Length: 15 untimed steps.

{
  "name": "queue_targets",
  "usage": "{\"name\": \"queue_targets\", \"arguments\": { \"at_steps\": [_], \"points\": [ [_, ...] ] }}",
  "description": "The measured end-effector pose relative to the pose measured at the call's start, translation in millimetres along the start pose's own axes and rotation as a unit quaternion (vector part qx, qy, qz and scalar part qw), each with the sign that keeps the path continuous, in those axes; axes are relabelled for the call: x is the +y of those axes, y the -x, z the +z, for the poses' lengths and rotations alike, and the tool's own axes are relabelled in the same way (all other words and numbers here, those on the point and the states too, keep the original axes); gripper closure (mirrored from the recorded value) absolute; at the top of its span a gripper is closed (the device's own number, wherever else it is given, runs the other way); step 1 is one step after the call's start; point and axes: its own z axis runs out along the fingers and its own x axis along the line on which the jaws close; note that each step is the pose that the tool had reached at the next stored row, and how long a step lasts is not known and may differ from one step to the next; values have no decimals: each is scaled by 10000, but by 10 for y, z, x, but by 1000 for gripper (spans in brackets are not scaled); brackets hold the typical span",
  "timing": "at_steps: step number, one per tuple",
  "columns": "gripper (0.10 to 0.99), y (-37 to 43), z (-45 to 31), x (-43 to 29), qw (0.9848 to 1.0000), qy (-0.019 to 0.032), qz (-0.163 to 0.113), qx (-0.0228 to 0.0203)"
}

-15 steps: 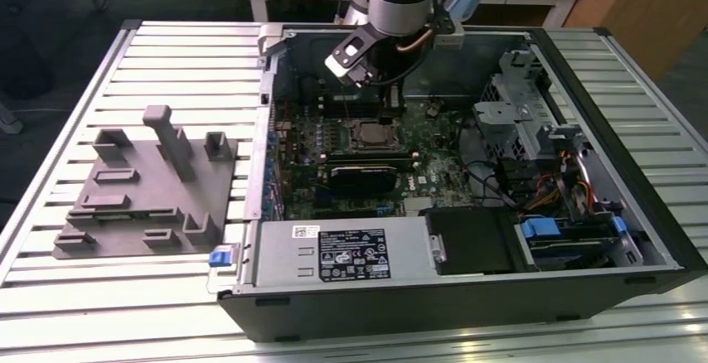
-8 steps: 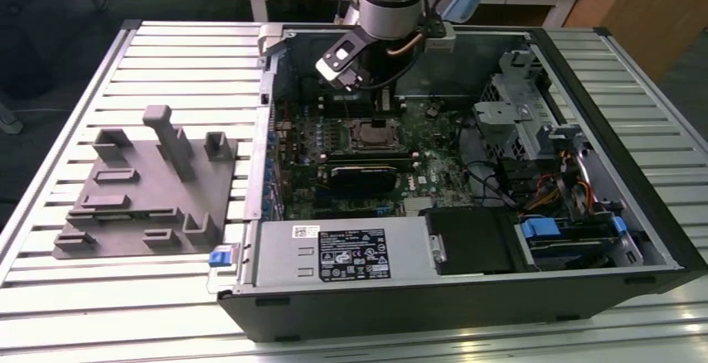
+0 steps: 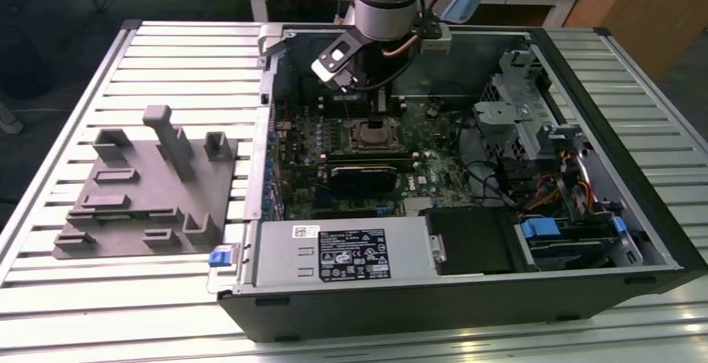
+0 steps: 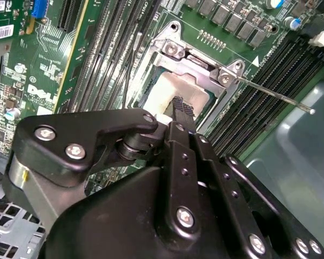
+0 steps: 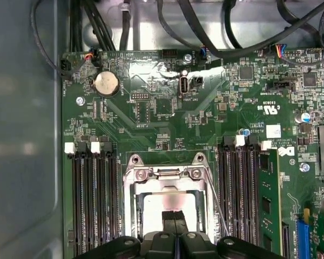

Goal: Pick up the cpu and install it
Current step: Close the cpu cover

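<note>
The cpu is a small flat square with a pale metal top. It lies inside the metal socket frame on the green motherboard, and it appears as the cpu in the first wrist view too. My gripper hangs directly over it, its two black fingers pressed together with nothing between them. The tips sit at the cpu's top, and whether they touch it I cannot tell. In the exterior view the gripper reaches down into the open computer case just above the socket.
A gray plastic fixture stands on the slatted table at the exterior view's left. Inside the case are a memory module, a white-labelled power supply box and a drive cage. A thin socket lever and memory slots flank the socket.
</note>
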Motion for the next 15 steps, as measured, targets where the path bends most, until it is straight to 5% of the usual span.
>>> {"name": "queue_targets", "arguments": {
  "at_steps": [5, 11, 14, 15],
  "points": [
    [980, 0, 1, 0, 9995, 5, -328, 7],
    [980, 0, 3, 0, 9962, 14, -875, 18],
    [980, 0, 5, 0, 9934, 18, -1144, 22],
    [980, 0, 6, 0, 9887, 23, -1497, 26]
  ]
}}
